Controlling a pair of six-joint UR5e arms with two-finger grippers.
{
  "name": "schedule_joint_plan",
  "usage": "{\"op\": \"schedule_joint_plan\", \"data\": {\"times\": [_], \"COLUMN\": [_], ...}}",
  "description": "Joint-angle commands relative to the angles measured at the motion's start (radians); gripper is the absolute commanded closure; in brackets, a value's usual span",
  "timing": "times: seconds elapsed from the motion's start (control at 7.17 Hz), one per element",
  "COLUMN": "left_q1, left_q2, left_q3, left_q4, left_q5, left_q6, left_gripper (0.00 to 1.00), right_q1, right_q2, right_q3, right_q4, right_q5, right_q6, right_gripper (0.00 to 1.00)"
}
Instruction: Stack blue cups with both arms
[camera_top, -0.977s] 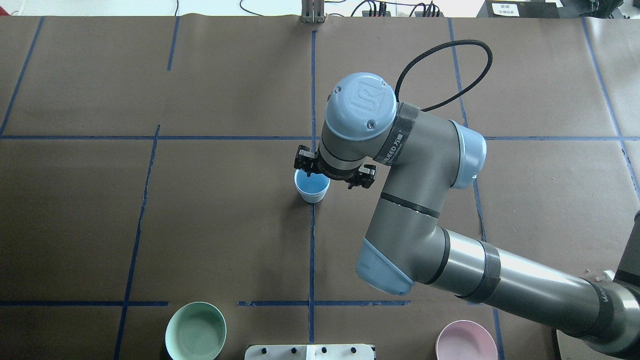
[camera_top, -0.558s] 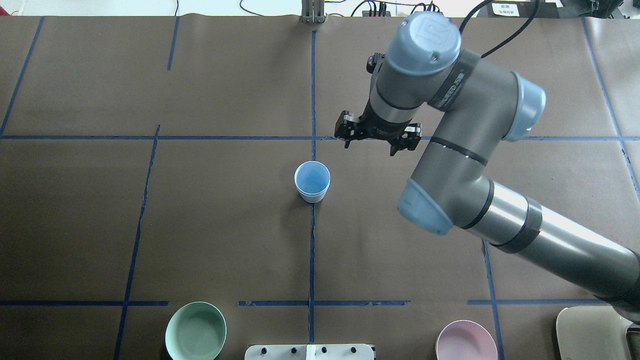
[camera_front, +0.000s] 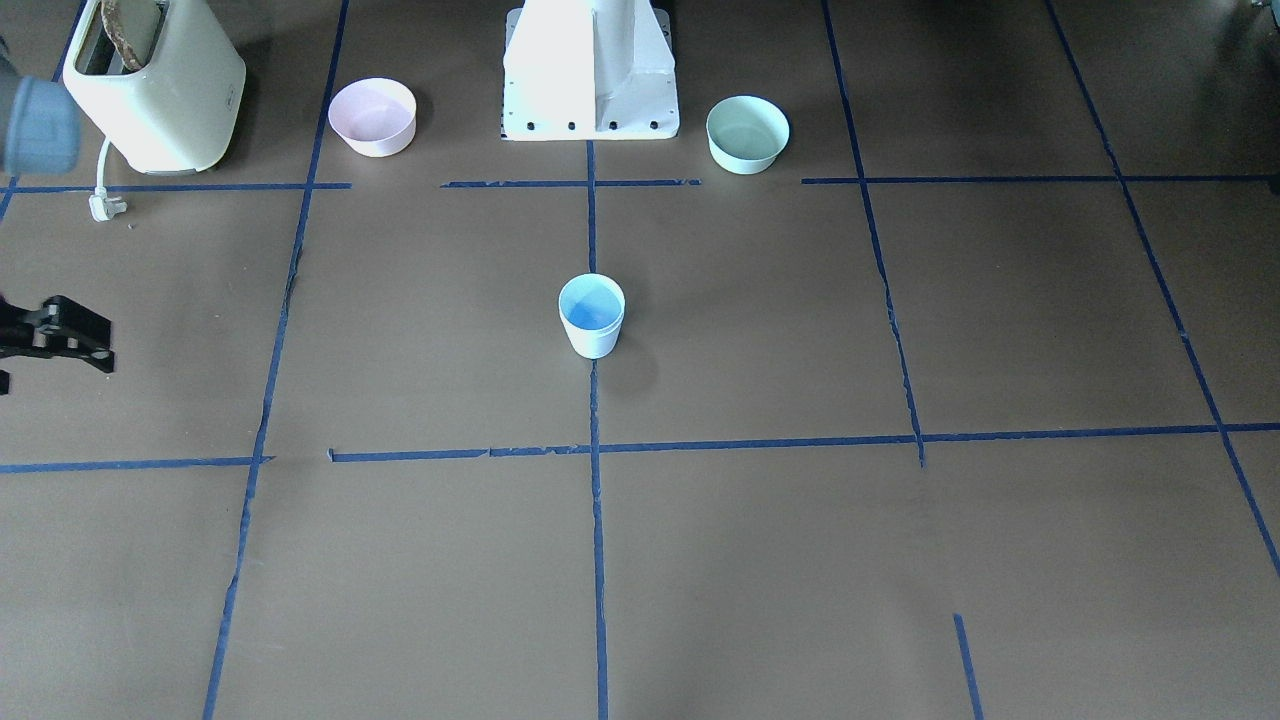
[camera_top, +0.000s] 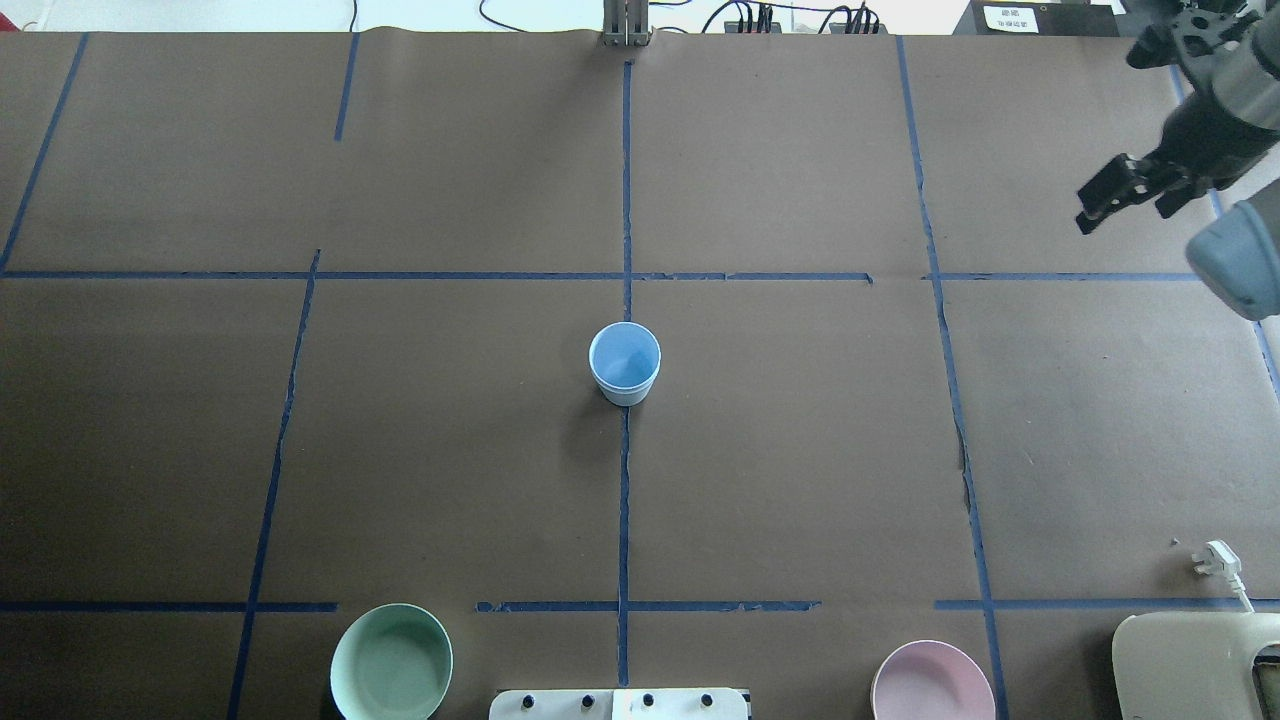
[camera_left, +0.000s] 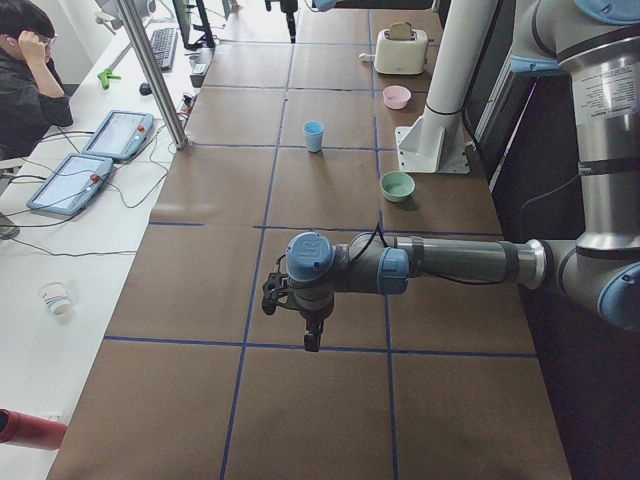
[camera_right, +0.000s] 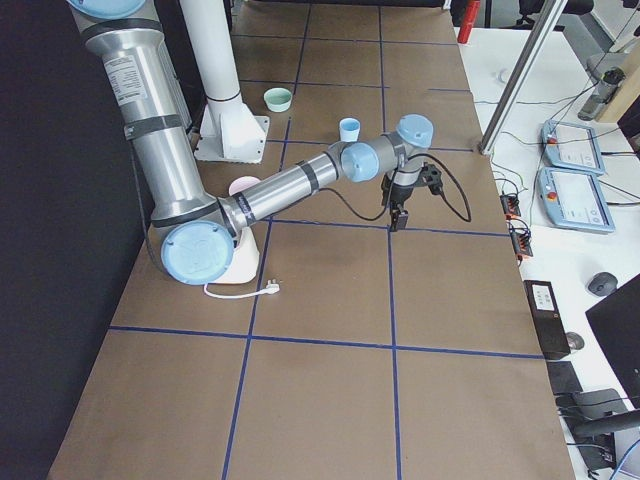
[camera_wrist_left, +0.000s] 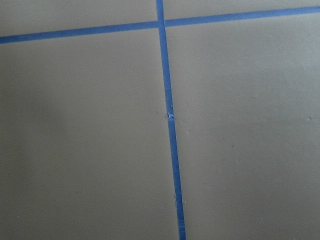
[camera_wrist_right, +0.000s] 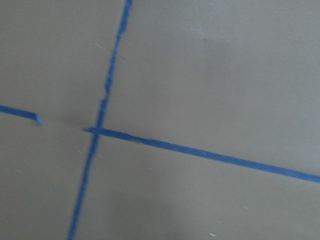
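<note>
The left gripper (camera_left: 311, 335) hangs over the surface (camera_top: 400, 450), open. In the centre the blue cups (camera_top: 624, 365) stand upright on a tape line (camera_top: 623, 500), one inside the other. Far right, the right gripper (camera_top: 1128, 202) hangs with fingers apart, empty.

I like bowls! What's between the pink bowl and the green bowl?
The white base stands between pink bowl and green bowl, in the front-facing view.

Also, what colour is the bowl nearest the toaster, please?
The bowl is pale pink, clearest in the exterior front-facing view.
</note>
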Motion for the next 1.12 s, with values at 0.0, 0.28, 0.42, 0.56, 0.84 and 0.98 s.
{"op": "schedule_joint_plan", "data": {"times": [0.0, 0.28, 0.42, 0.56, 0.84, 0.98], "left_q1": [-0.002, -0.003, -0.003, -0.005, -0.002, -0.002], "left_q2": [0.006, 0.008, 0.011, 0.017, 0.029, 0.029], "left_q3": [-0.004, -0.007, -0.008, -0.017, -0.011, -0.004], "left_q4": [0.001, -0.001, -0.001, -0.001, -0.002, -0.009], "left_q5": [0.003, 0.003, 0.005, 0.003, 0.003, 0.003], "left_q6": [0.002, 0.002, 0.002, 0.002, 0.002, 0.004], "left_gripper": [0.00, 0.00, 0.00, 0.00, 0.00, 0.00], "right_q1": [0.187, 0.353, 0.363, 0.362, 0.359, 0.357], "right_q2": [-0.222, -0.364, -0.445, -0.455, -0.453, -0.453], "right_q3": [0.022, 0.042, 0.077, 0.092, 0.086, 0.086], "right_q4": [0.004, 0.005, 0.005, 0.005, 0.004, 0.002], "right_q5": [0.038, 0.072, 0.071, 0.069, 0.072, 0.077], "right_q6": [-0.344, -0.430, -0.423, -0.410, -0.410, -0.409], "right_gripper": [0.01, 0.01, 0.00, 0.00, 0.00, 0.00]}}
